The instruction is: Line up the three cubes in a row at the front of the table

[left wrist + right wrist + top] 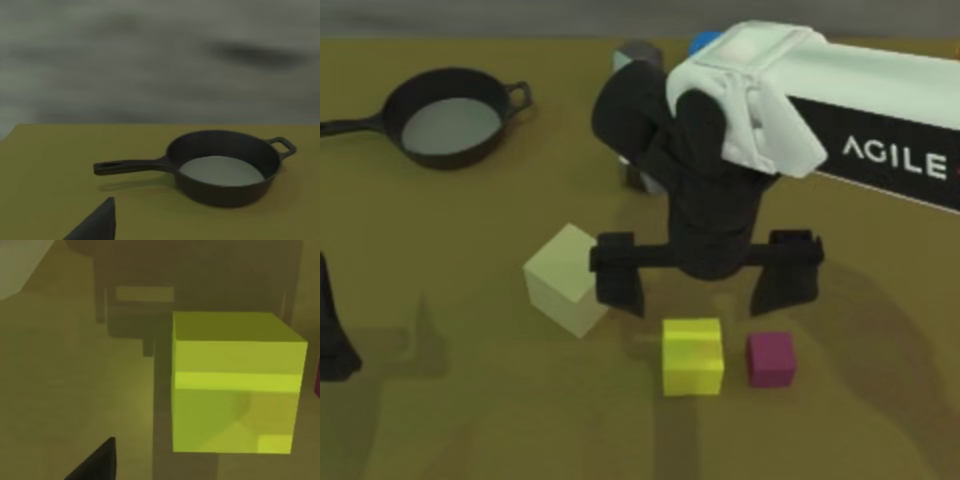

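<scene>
Two cubes are seen already side by side toward the front of the surface (440, 430): the yellow cube (692, 355) just ahead of the right pincer (705, 275), the magenta cube (770, 358) just beside it, under the outer finger. The right pincer hangs spread wide, clamped on nothing. The pale cube (567, 278) sits near its inner finger, set back from the row and rotated, so the next grasp is judged to lie there. The left pincer (332, 330) is parked far off; its state cannot be told.
</scene>
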{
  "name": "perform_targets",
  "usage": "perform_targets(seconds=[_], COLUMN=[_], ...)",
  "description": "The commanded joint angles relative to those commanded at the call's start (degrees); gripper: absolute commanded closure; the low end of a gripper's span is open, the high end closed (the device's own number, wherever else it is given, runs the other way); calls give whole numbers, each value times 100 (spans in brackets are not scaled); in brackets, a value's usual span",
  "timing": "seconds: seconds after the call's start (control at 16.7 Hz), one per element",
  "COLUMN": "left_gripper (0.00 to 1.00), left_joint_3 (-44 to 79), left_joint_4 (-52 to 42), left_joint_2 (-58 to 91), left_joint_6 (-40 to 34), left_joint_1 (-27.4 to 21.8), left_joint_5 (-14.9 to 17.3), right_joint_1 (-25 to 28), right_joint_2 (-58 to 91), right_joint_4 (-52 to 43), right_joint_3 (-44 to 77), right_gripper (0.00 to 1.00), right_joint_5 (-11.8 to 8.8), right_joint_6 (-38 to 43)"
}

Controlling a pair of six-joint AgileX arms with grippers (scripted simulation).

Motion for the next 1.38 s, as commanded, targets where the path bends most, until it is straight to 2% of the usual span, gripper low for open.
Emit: perform_targets(seconds=[0.36,0.6,0.78,1.02,1.38], left_gripper=[0,0,0,0,0], left_joint_3=[1645,3390,4741,6456,8656], left_joint_4=[-1105,-2357,-3384,-4706,-6206], left_joint_2=[1696,3866,5729,8157,10784], left_joint_6=[143,295,410,557,750], left_joint_1=[-498,-1042,-1469,-2012,-2676], left_joint_5=[-6,13,30,51,52], right_joint_1=[-718,-1487,-2123,-2941,-3953], right_joint_2=[-1736,-3558,-5082,-7241,-10257], right_joint_4=[947,1811,2518,3593,5482], right_joint_3=[-1441,-3258,-4830,-6823,-8862], right_gripper=[0,0,0,0,0], right_joint_5=[326,532,587,490,112], right_joint_6=[-825,-1719,-2426,-3273,-4161])
